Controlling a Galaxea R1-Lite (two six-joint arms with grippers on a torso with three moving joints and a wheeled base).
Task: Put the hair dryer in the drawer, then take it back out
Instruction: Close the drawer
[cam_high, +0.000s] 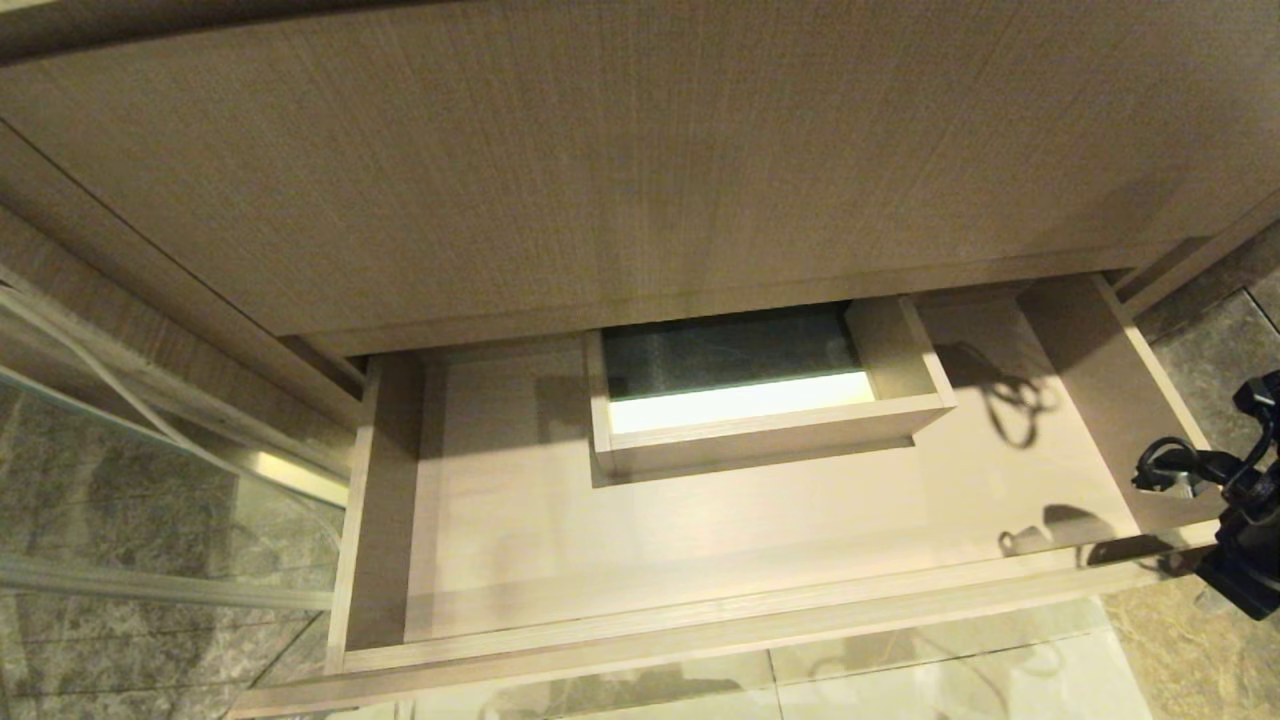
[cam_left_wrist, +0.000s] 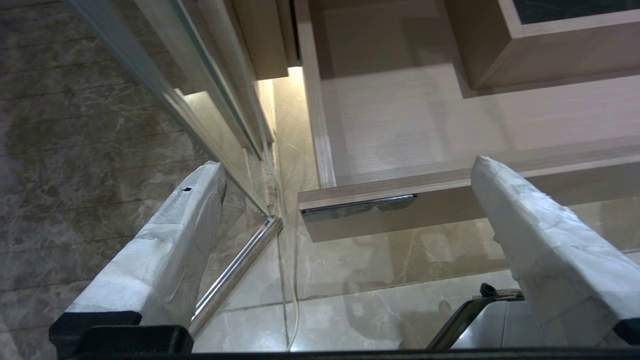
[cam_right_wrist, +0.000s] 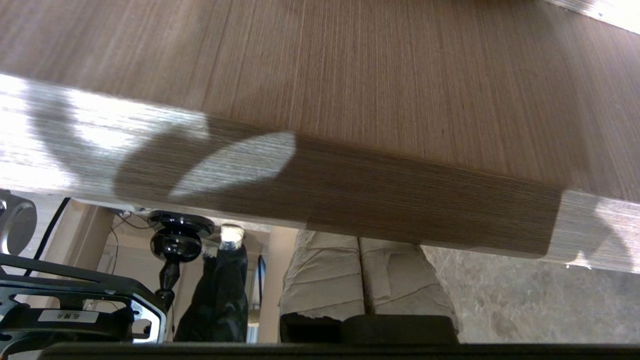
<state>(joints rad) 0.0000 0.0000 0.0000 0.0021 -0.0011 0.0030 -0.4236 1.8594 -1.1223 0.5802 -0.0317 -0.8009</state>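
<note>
- The drawer (cam_high: 700, 560) stands pulled out from under a taller wood-grain panel (cam_high: 600, 160), seen from above in the head view
- Its light wood floor lies bare and lit, crossed by a few shadows near the right side
- A boxed cutout (cam_high: 760, 385) sits at the middle back of the drawer, with dark stone floor showing through it and a bright strip along its front edge
- The hair dryer shows in none of the three views, so where it is cannot be told
- The right arm (cam_high: 1245, 500) shows only as black parts and a cable loop at the right edge of the head view, just beside the drawer's right front corner
- The right gripper (cam_right_wrist: 361, 260) sits low against the wood of the drawer, its two taped fingers (cam_right_wrist: 325, 280) pressed flat together with nothing between them
- In the right wrist view the wood edge fills the upper part, with a black stand (cam_right_wrist: 175, 245) and grey stone floor (cam_right_wrist: 525, 295) beyond the fingers
- The left gripper (cam_left_wrist: 345, 180) hangs in front of the drawer's left front corner, its white taped fingers (cam_left_wrist: 165, 250) spread wide apart and holding nothing
- Between those fingers show the drawer's front edge, a dark strip (cam_left_wrist: 357, 207) on it, and pale marble floor (cam_left_wrist: 375, 280)
- A glass pane (cam_left_wrist: 215, 125) with a metal rail stands left of the drawer, well clear of both grippers
</note>
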